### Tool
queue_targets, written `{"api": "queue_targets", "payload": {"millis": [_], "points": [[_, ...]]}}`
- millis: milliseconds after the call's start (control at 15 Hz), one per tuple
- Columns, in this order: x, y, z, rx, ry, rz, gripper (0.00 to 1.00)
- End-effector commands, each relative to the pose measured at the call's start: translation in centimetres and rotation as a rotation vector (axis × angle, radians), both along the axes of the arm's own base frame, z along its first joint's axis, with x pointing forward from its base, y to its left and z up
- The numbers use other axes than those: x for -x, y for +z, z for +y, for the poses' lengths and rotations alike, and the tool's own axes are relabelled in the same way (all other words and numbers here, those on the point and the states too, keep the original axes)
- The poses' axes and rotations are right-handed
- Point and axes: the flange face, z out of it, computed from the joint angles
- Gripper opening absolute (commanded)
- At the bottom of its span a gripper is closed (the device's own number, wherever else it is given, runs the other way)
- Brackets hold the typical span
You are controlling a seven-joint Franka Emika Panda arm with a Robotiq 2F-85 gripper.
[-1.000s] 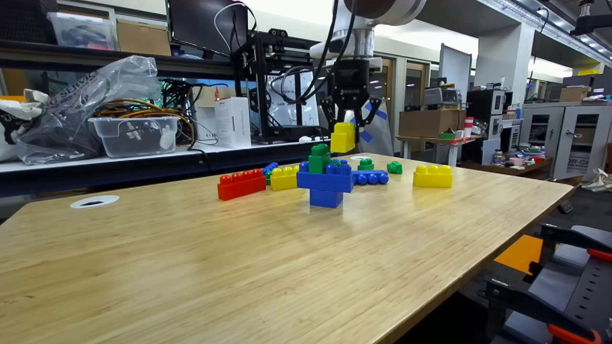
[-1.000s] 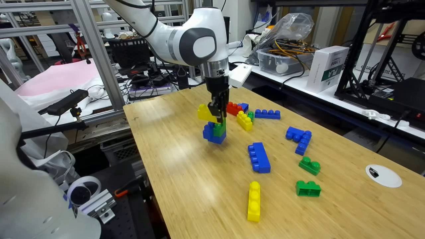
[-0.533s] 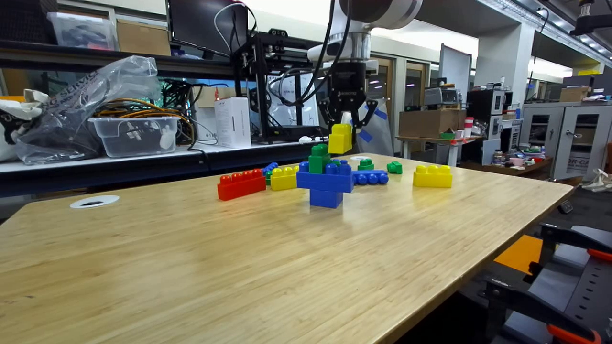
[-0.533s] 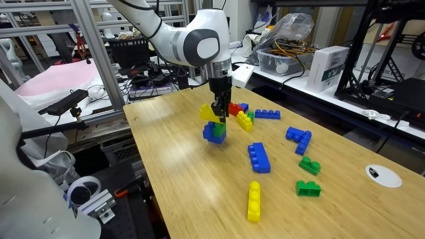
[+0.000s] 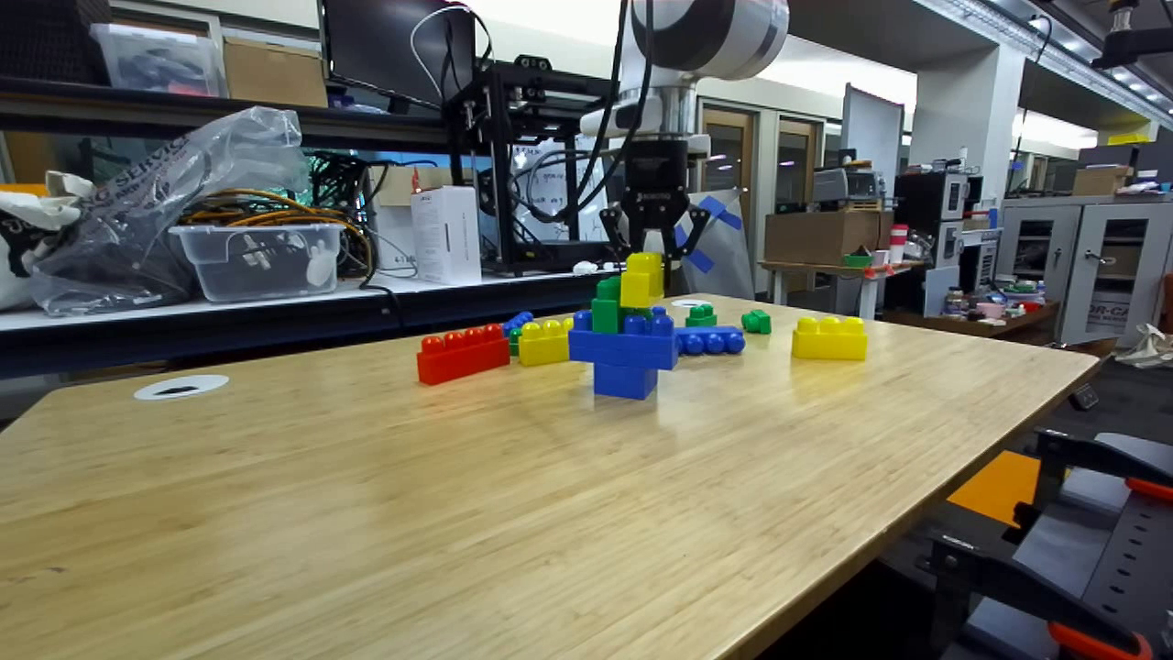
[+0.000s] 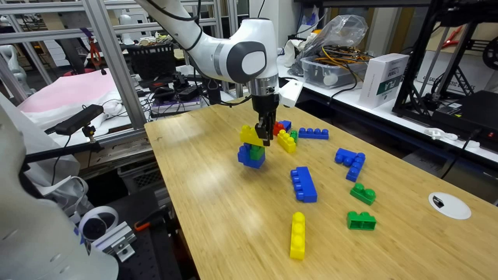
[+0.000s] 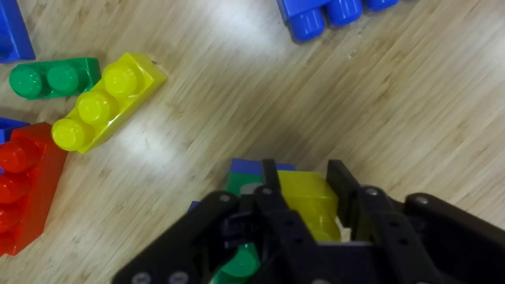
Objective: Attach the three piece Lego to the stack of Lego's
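The worktop lies below the fingers, and on it, under the fingertips, the stack stands upright, a wide blue body on a narrower blue foot. Over the stack is the yellow piece, between the fingers, which are closed on its sides.

The step in hand looks like lining up for the join. The piece does not appear seated yet, though these views do not show whether its underside touches any part of the stack. The next move probably calls for a slight sideways correction, so that the piece meets the studs below it squarely, then a straight push down with a firm grasp, and only after that a parting of the fingers. The stack's green brick is just outside one finger, so a bump there could shove the stack along.

The piece is bright, glossy and about level, its outline stepped: in an exterior view its narrower upper part rises over a broader lower one. A rounded stud tops it. Seams between its bricks are too faint to count.
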Motion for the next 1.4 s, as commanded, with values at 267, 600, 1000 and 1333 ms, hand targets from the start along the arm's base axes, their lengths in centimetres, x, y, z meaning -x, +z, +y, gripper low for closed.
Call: {"api": "queue_targets", "payload": {"millis": [267, 600, 1000, 1333], "points": [[-0.8, -1.1, -0.3, -0.008, 0.017, 0.003, 0.11], [-0.7, -2.3, 0.1, 0.003, 0.028, 0.029, 0.11], [-0.6, -3.1, 0.6, 0.013, 0.039, 0.044, 0.11], [-0.5, -2.9, 0.6, 0.015, 0.042, 0.039, 0.11]]}}
